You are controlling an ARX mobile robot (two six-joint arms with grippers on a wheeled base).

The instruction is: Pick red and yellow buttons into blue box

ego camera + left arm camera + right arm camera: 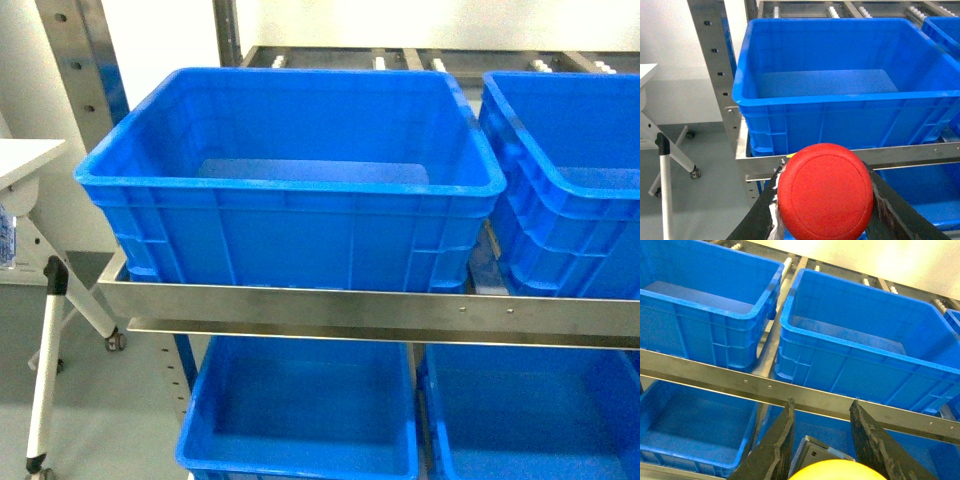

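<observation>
The left gripper [825, 200] is clamping the red button [825, 192] between its jaws, short of the blue box [840, 107] on the steel rack [920, 154]. The right gripper [822, 440] is gripping the yellow button [832, 472], low before the rack's rail.

red button [825, 194] cap solid red | yellow button [834, 471] cap yellow, block beneath looks dark grey | blue box [290, 178] plain blue | rack rail [370, 305] silver
</observation>
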